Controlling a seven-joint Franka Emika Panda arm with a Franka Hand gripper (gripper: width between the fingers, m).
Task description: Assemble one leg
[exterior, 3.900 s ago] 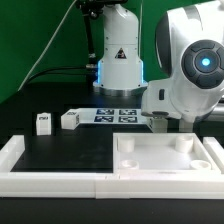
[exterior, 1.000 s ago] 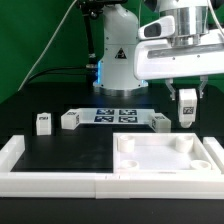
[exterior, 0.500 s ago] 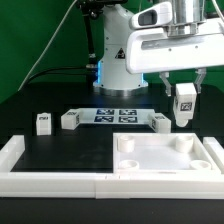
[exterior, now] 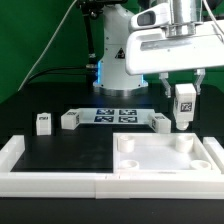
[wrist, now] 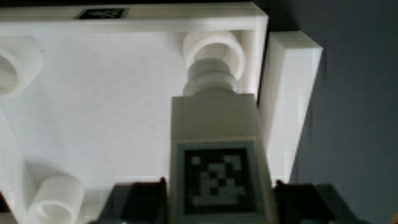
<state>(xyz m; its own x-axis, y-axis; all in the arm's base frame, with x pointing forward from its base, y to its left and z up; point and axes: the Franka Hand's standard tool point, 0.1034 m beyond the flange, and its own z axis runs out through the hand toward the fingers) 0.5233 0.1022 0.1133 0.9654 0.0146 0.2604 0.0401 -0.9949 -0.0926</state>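
Note:
My gripper (exterior: 184, 92) is shut on a white leg (exterior: 184, 104) with a black-and-white tag on its face. It holds the leg upright in the air above the far right corner of the large white square tabletop (exterior: 160, 162), which has round corner holes. In the wrist view the leg (wrist: 217, 140) hangs between my dark fingers (wrist: 139, 200), its threaded tip pointing at a corner hole (wrist: 217, 52) of the tabletop (wrist: 107, 110). Three more legs lie on the table: two at the exterior view's left (exterior: 43, 122) (exterior: 68, 120) and one (exterior: 159, 121) behind the tabletop.
The marker board (exterior: 113, 115) lies flat at the back centre. Long white border bars (exterior: 50, 181) run along the front and the left side (exterior: 12, 152); another shows in the wrist view (wrist: 292, 100). The robot base (exterior: 118, 60) stands behind.
The arm has picked a leg off the table and raised it above the tabletop's far right corner. In the last half second the arm has kept moving with the leg.

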